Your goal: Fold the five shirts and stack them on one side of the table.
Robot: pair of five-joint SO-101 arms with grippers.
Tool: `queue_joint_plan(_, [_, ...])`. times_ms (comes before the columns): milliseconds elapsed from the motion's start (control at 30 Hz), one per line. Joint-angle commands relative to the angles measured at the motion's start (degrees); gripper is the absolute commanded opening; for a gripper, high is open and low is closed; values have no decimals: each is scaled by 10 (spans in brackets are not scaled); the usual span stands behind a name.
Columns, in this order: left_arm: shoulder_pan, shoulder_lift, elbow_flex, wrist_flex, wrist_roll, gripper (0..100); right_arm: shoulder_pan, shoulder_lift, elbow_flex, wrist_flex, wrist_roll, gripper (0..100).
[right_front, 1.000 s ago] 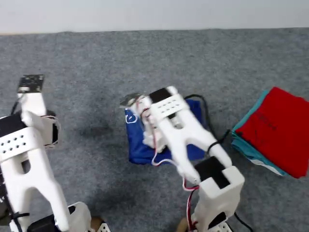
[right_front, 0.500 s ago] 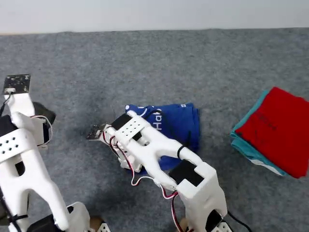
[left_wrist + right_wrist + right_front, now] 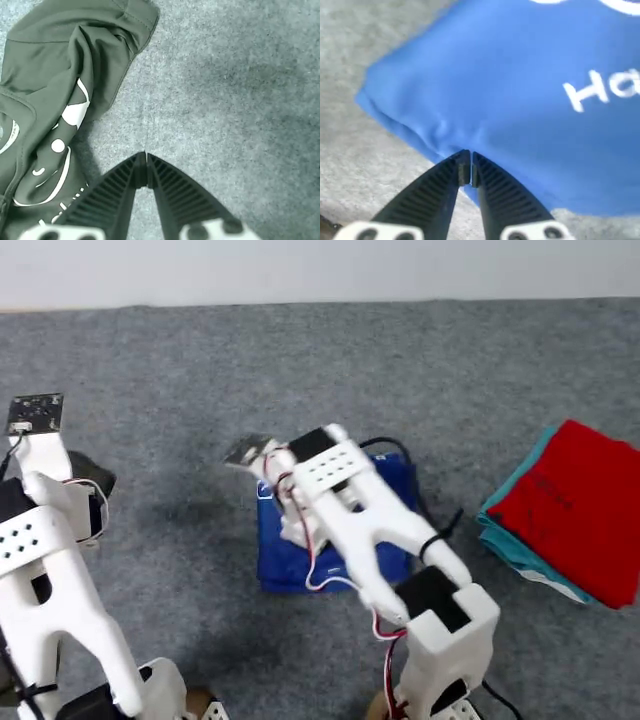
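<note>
A folded blue shirt with white lettering lies at the middle of the grey table, partly under the right arm. In the right wrist view my right gripper is shut, its tips touching the folded edge of the blue shirt, where the cloth puckers. I cannot see cloth between the fingers. My left gripper is shut over bare carpet, beside a crumpled dark shirt with white print. A bit of that dark shirt shows by the left arm.
At the right side of the table a stack of folded shirts has a red shirt on top and a teal one under it. Grey carpet covers the table; its far half is open.
The right arm swung out left of the blue shirt, then came back over it. The shirt now lies flatter and slightly further left. The left arm drew back a little, then kept still.
</note>
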Motion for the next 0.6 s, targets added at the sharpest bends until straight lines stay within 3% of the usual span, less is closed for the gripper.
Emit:
queue_joint_plan(0, [-1, -18, -18, 2, 11, 4, 29, -14, -6, 7, 2, 17])
queue_joint_plan(333, [-2, -18, -18, 2, 13, 4, 90, 6, 149, -7, 2, 18])
queue_joint_plan(567, [-1, -18, -20, 2, 13, 4, 101, -66, 67, -4, 2, 17])
